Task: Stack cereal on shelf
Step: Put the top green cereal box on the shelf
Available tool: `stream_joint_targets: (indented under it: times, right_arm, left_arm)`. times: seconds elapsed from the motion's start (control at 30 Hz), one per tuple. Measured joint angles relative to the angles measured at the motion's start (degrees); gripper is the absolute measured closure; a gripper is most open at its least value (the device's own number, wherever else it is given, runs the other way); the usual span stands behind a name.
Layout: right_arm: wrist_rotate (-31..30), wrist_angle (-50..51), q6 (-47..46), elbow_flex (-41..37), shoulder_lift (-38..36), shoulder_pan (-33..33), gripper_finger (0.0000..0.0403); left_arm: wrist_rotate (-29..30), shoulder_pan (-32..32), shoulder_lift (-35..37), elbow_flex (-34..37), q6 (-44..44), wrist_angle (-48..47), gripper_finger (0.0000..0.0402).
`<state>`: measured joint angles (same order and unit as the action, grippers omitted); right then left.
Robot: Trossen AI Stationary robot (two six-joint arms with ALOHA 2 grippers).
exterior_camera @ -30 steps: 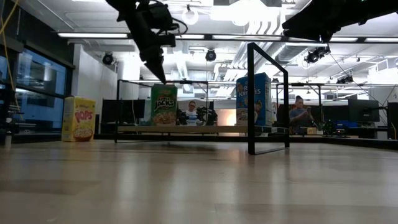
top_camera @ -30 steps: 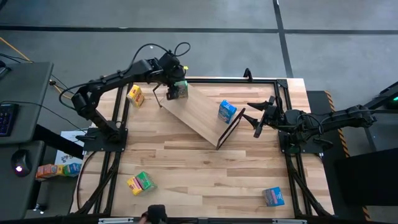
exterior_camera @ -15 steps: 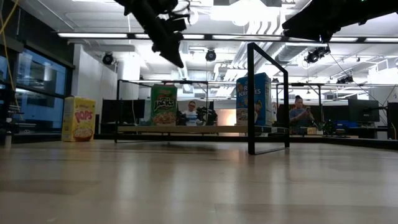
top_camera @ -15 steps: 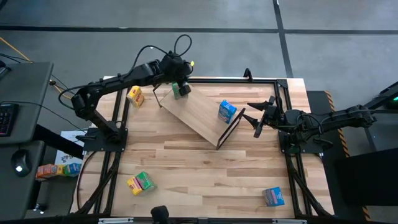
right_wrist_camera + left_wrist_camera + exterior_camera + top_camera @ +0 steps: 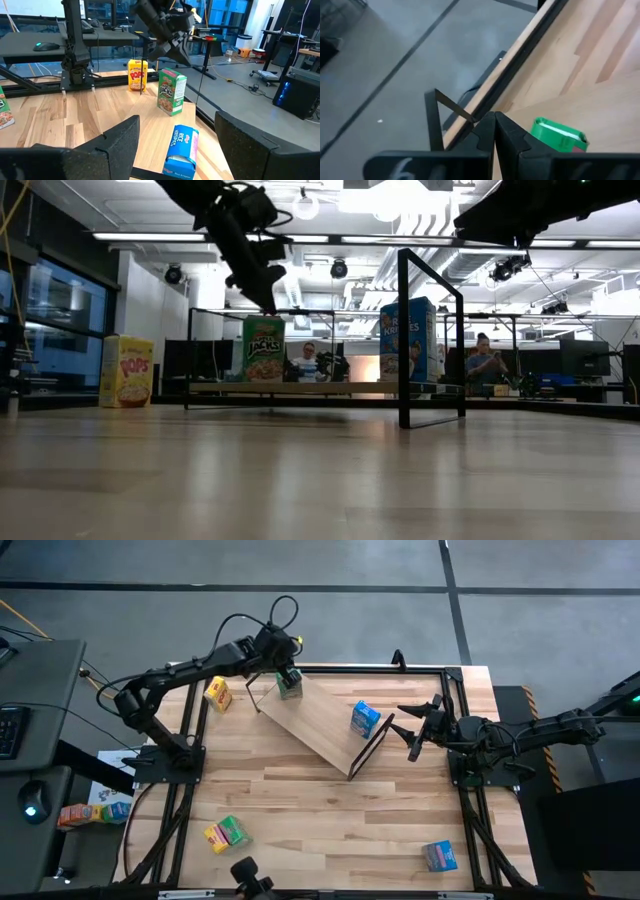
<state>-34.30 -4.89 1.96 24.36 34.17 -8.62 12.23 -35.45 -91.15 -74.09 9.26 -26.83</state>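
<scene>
With green cereal box point(image 5: 289, 686) standing on shelf point(image 5: 320, 725) far end, left gripper point(image 5: 283, 667) hangs just above it, fingers pressed together, gripping nothing; next: fetch yellow box point(image 5: 217, 694); right gripper point(image 5: 418, 726) waits, jaws wide.

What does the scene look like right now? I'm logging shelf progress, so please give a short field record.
shelf: level wood board on the table
on shelf: green box upright at one end; blue box near the other
off shelf: yellow box beside the shelf; yellow and green pair; second blue box
left gripper: shut, empty, just above the green box
right gripper: open, beside the shelf's end
</scene>
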Motion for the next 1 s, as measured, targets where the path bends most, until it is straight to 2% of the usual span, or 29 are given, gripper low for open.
stream_joint_targets:
  times: [0.2, 0.63, 1.0]
  right_arm:
    - [0.0, 0.0, 0.0, 0.0, 0.0, 0.0, 0.0153]
    - [-0.2, 0.0, 0.0, 0.0, 0.0, 0.0, 0.0153]
    - [-0.2, 0.0, -0.4, 0.0, 0.0, 0.0, 0.0153]
  left_arm:
    - [-2.7, -0.3, -1.2, 0.4, -0.7, -1.0, 0.0401]
    - [-1.2, 1.2, -6.4, 0.1, -0.1, 5.0, 0.0401]
    - [-1.7, 1.6, -4.8, 0.0, 7.1, 1.0, 0.0401]
